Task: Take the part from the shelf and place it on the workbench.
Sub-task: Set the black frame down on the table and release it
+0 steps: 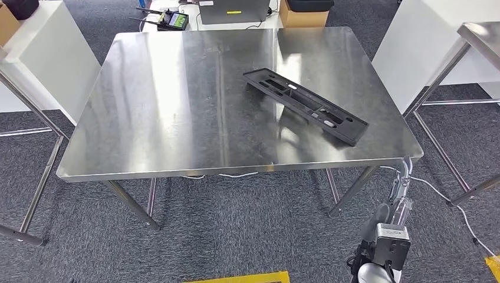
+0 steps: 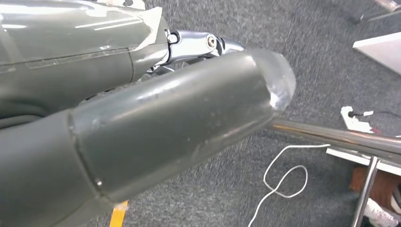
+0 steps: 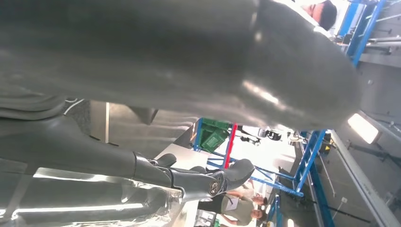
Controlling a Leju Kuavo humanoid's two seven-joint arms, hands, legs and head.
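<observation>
Head view, near to far: R arm (image 1: 386, 236) hangs low at bottom right, below the surface's near-right corner, over grey carpet. R hand (image 1: 403, 183) sits just under that corner edge; looks empty, fingers slack. R wrist view: R hand thumb and dark fingers (image 3: 208, 179) extended, nothing between them, so released. L wrist view: L hand (image 2: 142, 132) w/ big grey thumb across frame, carpet behind, white cable (image 2: 283, 175) and a steel leg bar (image 2: 340, 137) nearby; thumb blocks the fingers, can't tell if clenched or released.

Yellow floor tape (image 1: 247, 277) at the bottom edge, in front of the surface.

Steel surface (image 1: 177, 118): near edge runs full width. Part (image 1: 306, 105), a long black slotted frame, lies flat on the right half, diagonal, near end close to the right edge but fully on, far end toward the centre. Left half and near strip bare.

Sides: carpet aisles both sides, white cabinet (image 1: 47, 53) left, second steel table (image 1: 480, 35) right, well apart.

Far: handheld controller (image 1: 173, 19), cardboard box (image 1: 303, 17) beyond the far edge.
</observation>
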